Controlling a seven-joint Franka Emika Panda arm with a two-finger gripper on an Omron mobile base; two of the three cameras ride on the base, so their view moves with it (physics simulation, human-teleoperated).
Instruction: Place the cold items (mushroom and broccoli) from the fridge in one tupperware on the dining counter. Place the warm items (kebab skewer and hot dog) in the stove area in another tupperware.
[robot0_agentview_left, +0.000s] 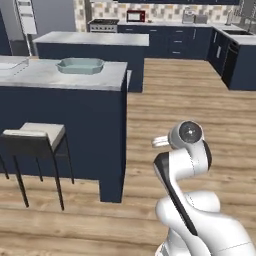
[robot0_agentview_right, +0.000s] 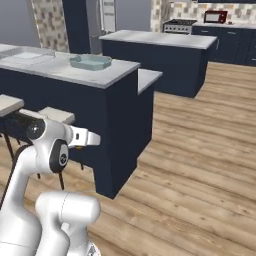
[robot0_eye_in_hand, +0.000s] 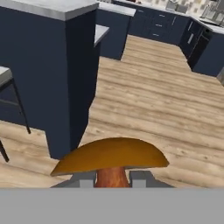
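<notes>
1. The pincer is closed on the mushroom; in the hand view the stem sits between the two finger tips at bottom centre and the cap spreads over them.
2. Key relation: the tupperware lies on the bench, in the upper left of the left base view, while the arm's hand is in the lower right of that frame. So the target is up and to the left of the pincer, well apart and on a higher level.
3. In the right base view the tupperware is upper left of centre, beyond the arm in the lower left.
4. Its long axis runs approx. left-right in the left base view; it looks open on top, contents cannot be told.
5. Judgement: the robot must come nearer to the bench and lift the mushroom above the rim before release; the bench's edge is in the way.
6. The mushroom: brown-orange, wide domed cap, short reddish stem, held upright; the cap is wider than the pincer.
7. A stool stands beside the bench, lower left.
</notes>
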